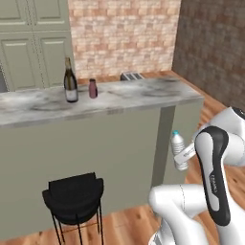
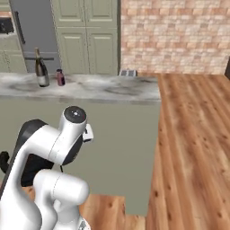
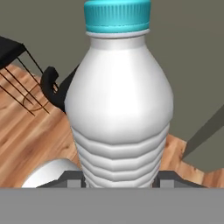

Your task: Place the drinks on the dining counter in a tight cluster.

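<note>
My gripper (image 3: 119,180) is shut on a small white water bottle (image 3: 120,109) with a teal cap, held upright low in front of the counter's sage-green wall. In the left base view this bottle (image 1: 178,149) hangs beside my arm, below the counter's right end. On the dining counter (image 1: 139,93) stand a tall dark wine bottle (image 1: 70,81) with a pale label and a short maroon bottle (image 1: 93,88), close together toward the left. The right base view shows the wine bottle (image 2: 41,68) and maroon bottle (image 2: 60,77) at the far left of the marble top (image 2: 112,90).
A black stool (image 1: 74,196) stands against the counter wall at lower left, and also appears behind the bottle (image 3: 17,50). A toaster (image 1: 131,75) sits beyond the counter. Wooden floor (image 2: 193,148) opens to the right of the counter's end.
</note>
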### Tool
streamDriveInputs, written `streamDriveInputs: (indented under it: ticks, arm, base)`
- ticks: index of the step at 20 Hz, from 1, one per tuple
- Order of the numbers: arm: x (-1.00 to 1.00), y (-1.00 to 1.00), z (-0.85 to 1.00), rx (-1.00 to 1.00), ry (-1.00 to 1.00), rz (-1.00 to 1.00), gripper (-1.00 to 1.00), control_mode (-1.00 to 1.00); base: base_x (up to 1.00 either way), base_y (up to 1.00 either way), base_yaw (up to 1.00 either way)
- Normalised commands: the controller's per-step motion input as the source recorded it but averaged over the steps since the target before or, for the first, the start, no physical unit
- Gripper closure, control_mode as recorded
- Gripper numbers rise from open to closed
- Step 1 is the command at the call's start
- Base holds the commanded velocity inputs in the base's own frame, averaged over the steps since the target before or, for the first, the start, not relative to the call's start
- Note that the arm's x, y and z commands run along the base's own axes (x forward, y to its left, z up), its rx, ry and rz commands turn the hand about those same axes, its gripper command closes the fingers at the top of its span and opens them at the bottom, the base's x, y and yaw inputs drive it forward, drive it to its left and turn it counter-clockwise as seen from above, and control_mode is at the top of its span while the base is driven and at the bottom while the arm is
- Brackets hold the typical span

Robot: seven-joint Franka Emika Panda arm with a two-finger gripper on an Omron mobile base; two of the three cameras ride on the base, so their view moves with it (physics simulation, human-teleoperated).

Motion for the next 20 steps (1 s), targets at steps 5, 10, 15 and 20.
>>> streamDriveInputs:
  ticks: [5,10,15,20]
  arm:
    - [0.00,0.00,0.00,0.00,0.00,0.00,1.00,1.00]
    - [0.00,0.00,0.00,0.00,0.00,0.00,1.00,1.00]
    - [0.00,0.00,0.00,0.00,0.00,0.00,1.00,1.00]
    - [0.00,0.00,0.00,0.00,0.00,0.00,1.00,1.00]
  base:
    - [0.62,0.25,0.00]
    - [0.52,0.20,0.00]
    - [0.00,0.17,-0.02]
    - [0.00,0.14,-0.02]
